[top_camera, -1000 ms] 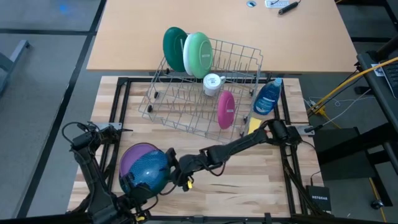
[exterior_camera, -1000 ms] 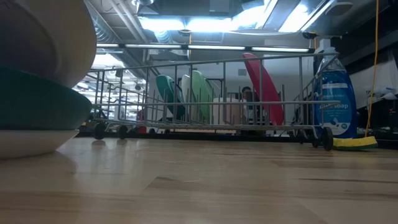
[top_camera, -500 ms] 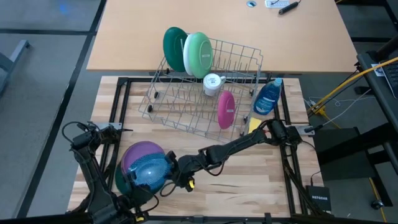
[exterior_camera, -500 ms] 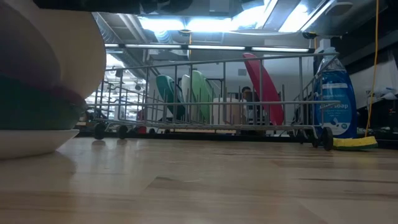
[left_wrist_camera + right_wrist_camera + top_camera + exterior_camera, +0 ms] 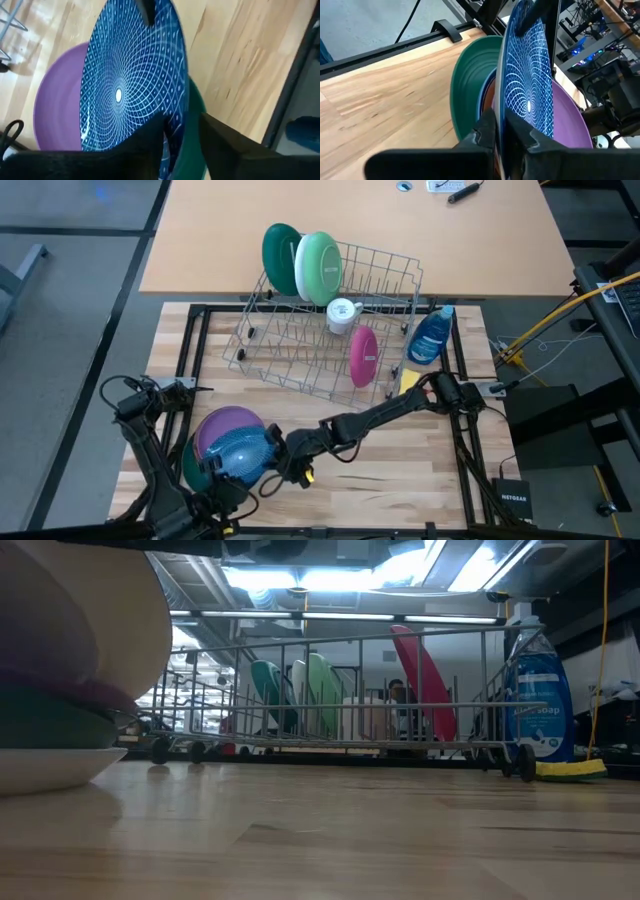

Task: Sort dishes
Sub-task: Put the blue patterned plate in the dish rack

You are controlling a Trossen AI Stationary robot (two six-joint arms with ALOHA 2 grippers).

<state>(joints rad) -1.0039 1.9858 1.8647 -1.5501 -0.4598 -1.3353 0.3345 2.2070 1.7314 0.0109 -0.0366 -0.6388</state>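
So the blue patterned plate (image 5: 240, 457) is held up in the air at the front left of your table, above a purple plate (image 5: 222, 426), with a dark green plate (image 5: 192, 470) underneath poking out on the near-left side. In the wrist views the blue one looks tilted up off the purple one rather than lying flat.

Your right gripper (image 5: 503, 131) is pinched tight on the rim of that blue plate, one finger on each face. In the overhead view it (image 5: 283, 455) comes in from the right side of the stack, arm stretched across the table.

Your left gripper (image 5: 181, 132) is at the opposite edge of the same plate. Its fingers are parted around the rim with a visible gap, so it's partway open and not squeezing anything as far as you can see. From above it (image 5: 218, 477) sits at the near-left of the stack.

Further back you've got the wire dish rack (image 5: 390, 275), turned at an angle. Standing in it: a dark green plate (image 5: 279, 258) and a light green plate (image 5: 319, 267) at the back left, a small white dish (image 5: 343, 313) in the middle, and a pink plate (image 5: 363, 356) at the front right. Just right of the rack there's a blue soap bottle (image 5: 431, 337) and a yellow sponge (image 5: 408, 380) beside it.

In the low view a person (image 5: 398, 692) is visible way back behind the rack.
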